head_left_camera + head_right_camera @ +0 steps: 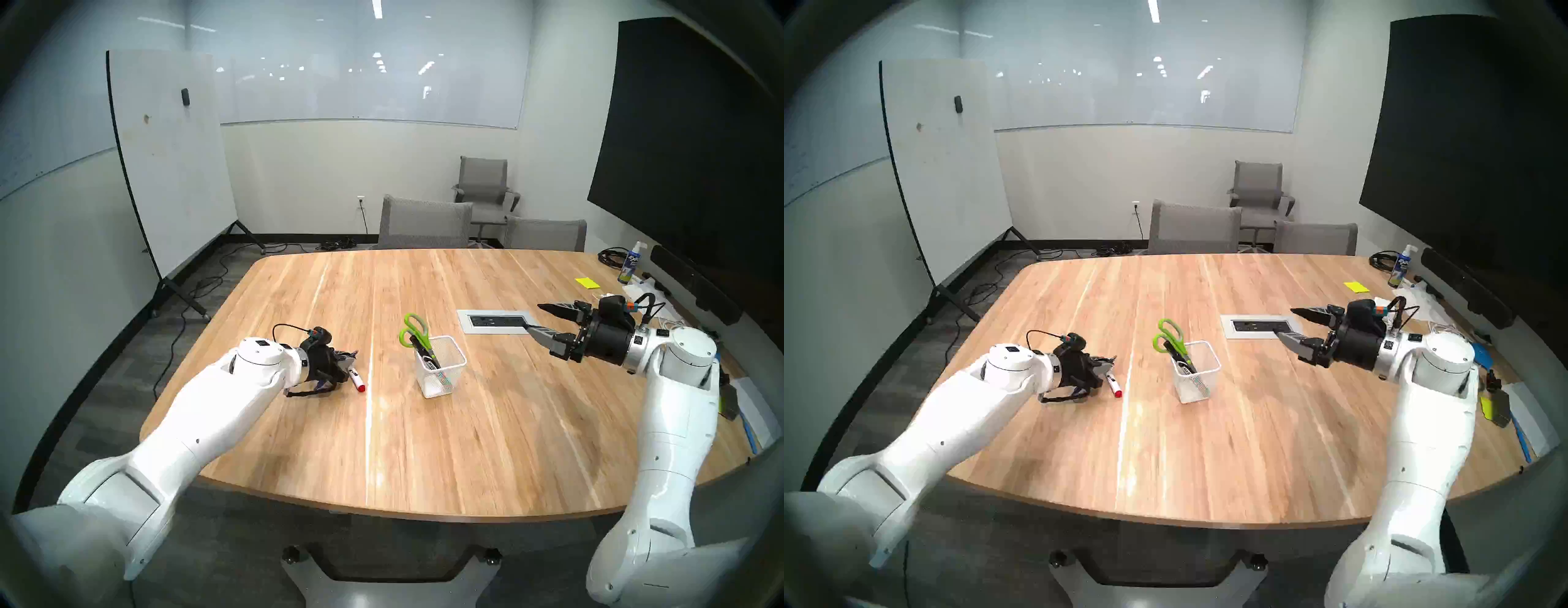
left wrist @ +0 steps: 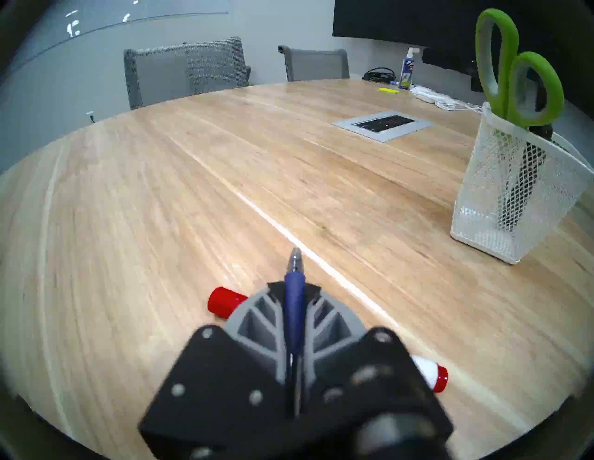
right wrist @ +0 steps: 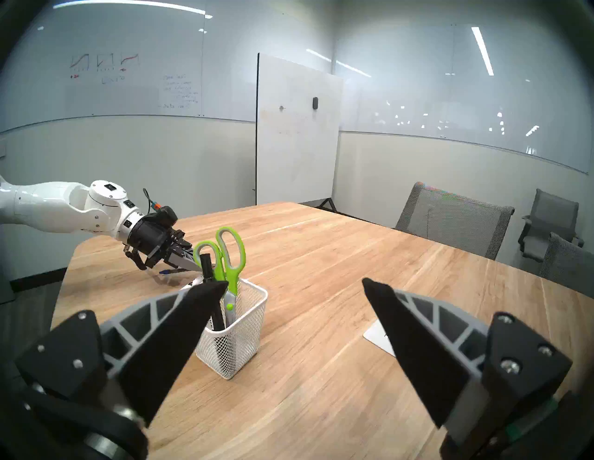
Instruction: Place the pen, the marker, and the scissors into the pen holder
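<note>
I have the pen [image 2: 295, 308] pinched tight in my left end effector [image 2: 294, 289], and it runs straight along the fingers with its silver tip poking out past them. Seen from the left wrist, the pen holder [image 2: 501, 205] stands on the table [image 2: 225, 180] off to the right of that tip and farther away, well apart from it. So the pen points past the pen holder, not at it. I think I must lift, swing toward the pen holder and tip the pen so it stands up over the open top. The scissors [image 1: 413, 333] and a black marker [image 3: 210, 282] are already in the pen holder, leaning, so the free room is small. A white marker with red ends [image 1: 355, 379] lies on the table on the pen holder's side of the left end effector, just beside it. My right end effector [image 1: 535, 318] hangs wide open and empty on the other side of the pen holder.
</note>
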Available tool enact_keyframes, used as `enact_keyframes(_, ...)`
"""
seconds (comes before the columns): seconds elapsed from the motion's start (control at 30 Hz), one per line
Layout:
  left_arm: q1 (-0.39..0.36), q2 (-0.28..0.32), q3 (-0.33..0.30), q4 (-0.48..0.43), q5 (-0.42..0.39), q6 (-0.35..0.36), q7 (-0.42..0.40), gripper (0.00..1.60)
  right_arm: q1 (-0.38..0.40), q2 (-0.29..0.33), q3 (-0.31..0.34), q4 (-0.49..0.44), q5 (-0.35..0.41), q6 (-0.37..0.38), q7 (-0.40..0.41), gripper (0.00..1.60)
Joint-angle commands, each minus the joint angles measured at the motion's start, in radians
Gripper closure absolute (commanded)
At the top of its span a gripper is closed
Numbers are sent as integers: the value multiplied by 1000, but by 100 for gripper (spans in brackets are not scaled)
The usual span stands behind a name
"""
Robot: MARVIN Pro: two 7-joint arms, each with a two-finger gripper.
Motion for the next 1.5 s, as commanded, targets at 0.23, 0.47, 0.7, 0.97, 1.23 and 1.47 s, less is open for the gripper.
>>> enact_keyframes(0.23,56,68,-83,-204,-49,29,38,160,15,2,-3,-17,7,0,-1,0)
enact_keyframes(0.47,96,86,-142,-274,-91,18,54,160,15,2,-3,-17,7,-1,-1,0)
enact_keyframes(0.7,148,103,-216,-361,-149,2,66,160,15,2,-3,-17,7,-1,-1,0)
enact_keyframes(0.97,215,69,-303,-432,-243,-53,81,160,15,2,-2,-17,6,0,-1,0)
enact_keyframes(1.23,277,39,-353,-493,-312,-90,100,160,15,2,-2,-17,7,0,-1,0)
enact_keyframes(1.47,321,5,-349,-527,-339,-120,102,160,15,2,-2,-17,7,0,-1,0)
